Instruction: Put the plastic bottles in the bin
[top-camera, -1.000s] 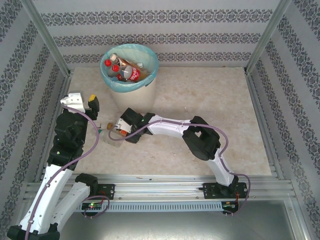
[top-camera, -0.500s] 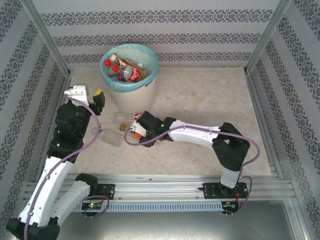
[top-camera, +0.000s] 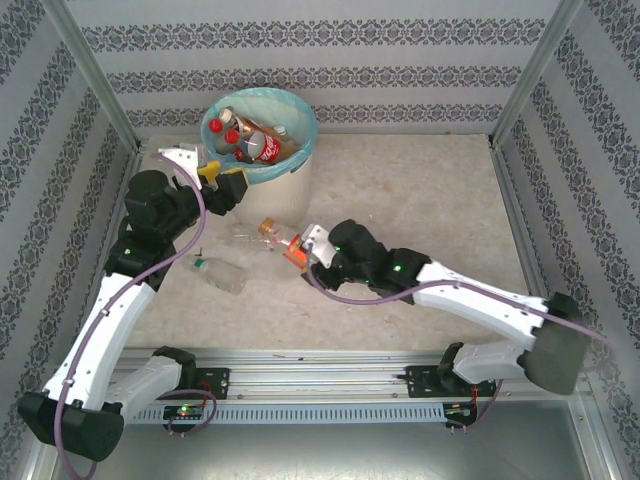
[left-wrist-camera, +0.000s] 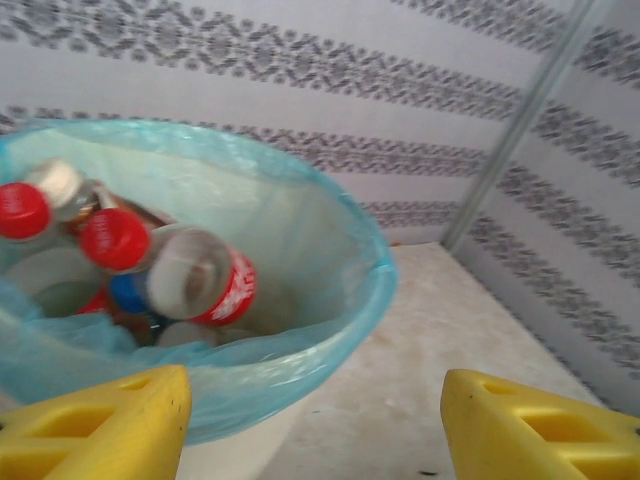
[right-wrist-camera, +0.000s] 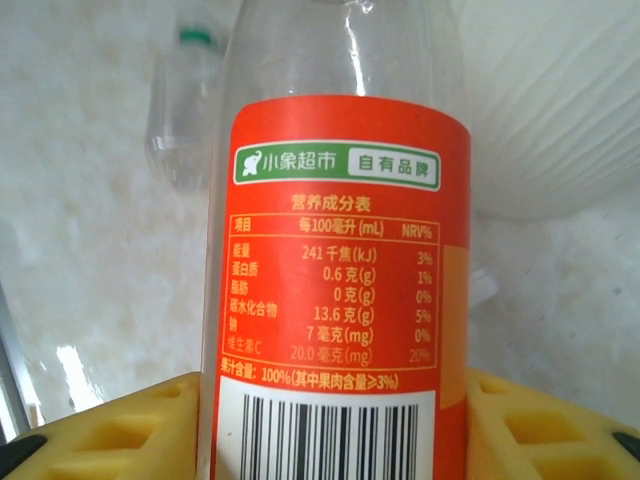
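My right gripper (top-camera: 293, 248) is shut on a clear bottle with an orange label (top-camera: 283, 240), held above the table just in front of the bin (top-camera: 311, 126). In the right wrist view its yellow fingers (right-wrist-camera: 120, 430) press both sides of that bottle (right-wrist-camera: 335, 260). The bin, lined with a blue-green bag, holds several bottles (top-camera: 262, 147). My left gripper (top-camera: 215, 176) hovers open beside the bin's left rim with nothing in it. In its wrist view, red-capped bottles (left-wrist-camera: 205, 275) lie inside the bin (left-wrist-camera: 372, 268), past the yellow fingers (left-wrist-camera: 100, 430). A green-capped clear bottle (top-camera: 224, 277) lies on the table.
The loose green-capped bottle (right-wrist-camera: 185, 105) lies left of the held one, and the bin's white wall (right-wrist-camera: 560, 100) rises on the right. Patterned walls and metal posts (top-camera: 95, 85) enclose the table. Free floor stretches right of the bin.
My right arm has carried the orange-labelled bottle up and to the right, away from the green-capped one. My left arm has swung up to the bin's rim.
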